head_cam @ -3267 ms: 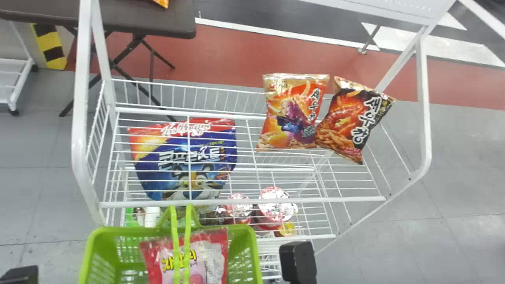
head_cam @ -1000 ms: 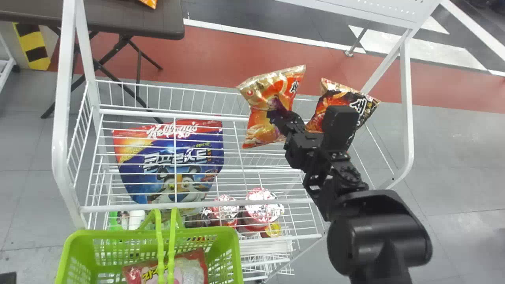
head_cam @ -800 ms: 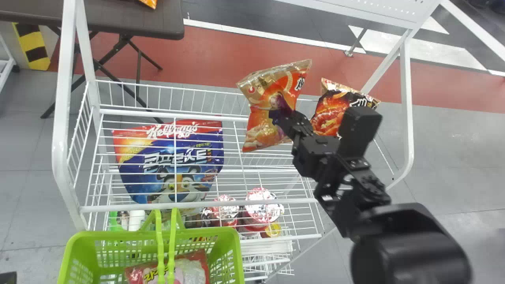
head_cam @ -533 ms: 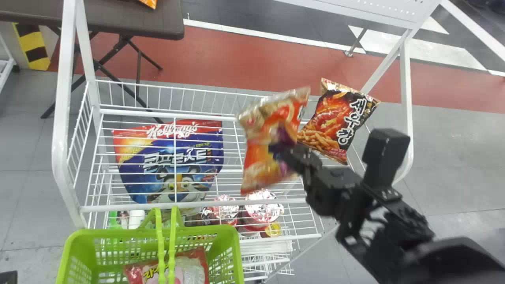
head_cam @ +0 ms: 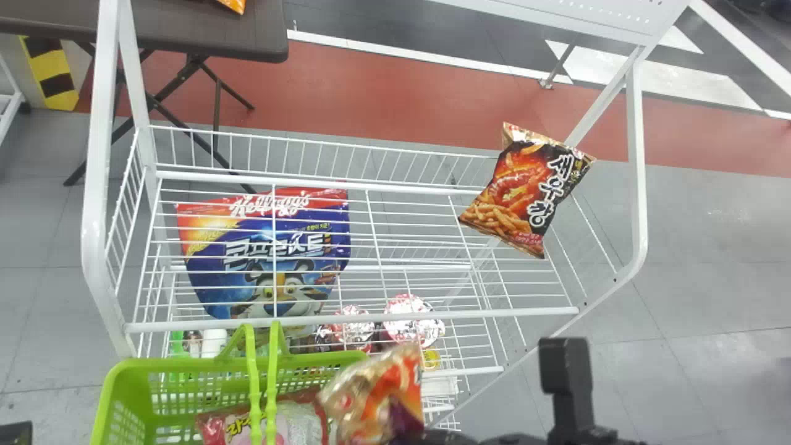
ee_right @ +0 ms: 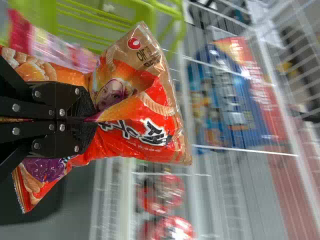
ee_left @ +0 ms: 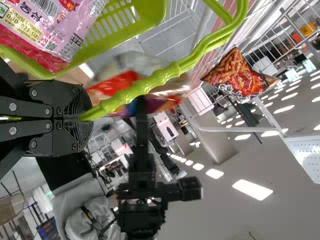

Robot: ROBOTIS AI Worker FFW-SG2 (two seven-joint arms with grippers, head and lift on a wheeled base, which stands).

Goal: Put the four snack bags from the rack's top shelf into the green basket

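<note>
Swinging orange bag (head_cam: 369, 395) from top shelf (head_cam: 494, 313) toward green basket (head_cam: 185, 366) with right gripper (head_cam: 426, 437); right wrist view: pinching bag mid-body; left wrist view: handles (ee_left: 150, 82) hanging from closed left gripper (ee_left: 89, 119).

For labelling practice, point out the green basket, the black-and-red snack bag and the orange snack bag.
Green basket (head_cam: 179, 366), head view: its far rim.
Black-and-red snack bag (head_cam: 524, 188), head view: middle of front.
Orange snack bag (ee_right: 111, 95), right wrist view: printed character's face.

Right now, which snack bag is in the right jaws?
The orange-and-gold bag, pinched there; the black-and-red one lies on the rack, the pink one in the green basket.
</note>
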